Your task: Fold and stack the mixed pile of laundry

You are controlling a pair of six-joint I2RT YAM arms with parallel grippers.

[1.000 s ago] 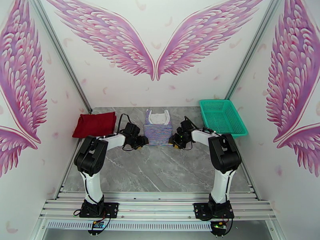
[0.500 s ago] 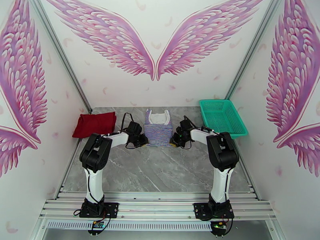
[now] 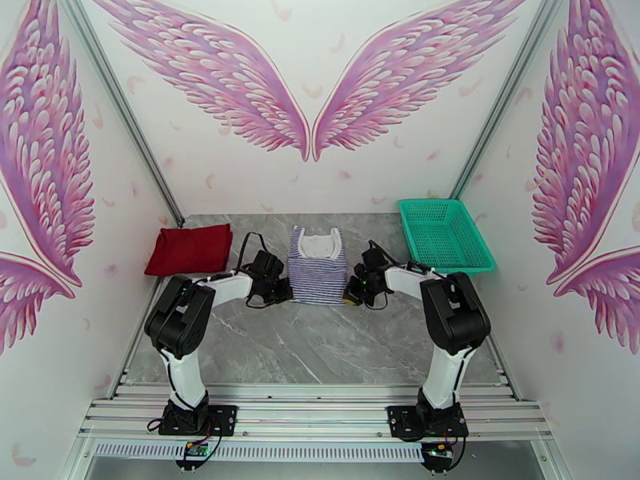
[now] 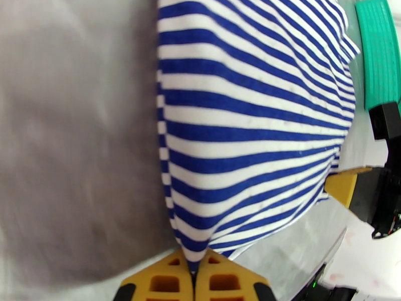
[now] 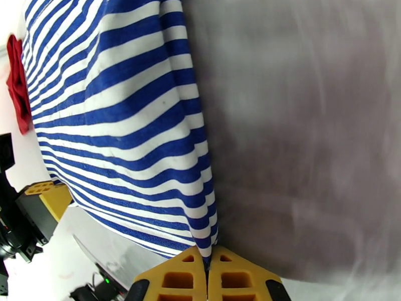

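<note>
Left end effector (image 4: 194,269) and right end effector (image 5: 207,267) each clamp a striped shirt (image 4: 245,126) corner so we fold evenly.

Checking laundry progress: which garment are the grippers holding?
The blue-and-white striped shirt, mid-table: the left gripper and the right gripper each pinch a near corner. The dark red T-shirt lies apart at the left, untouched.
</note>
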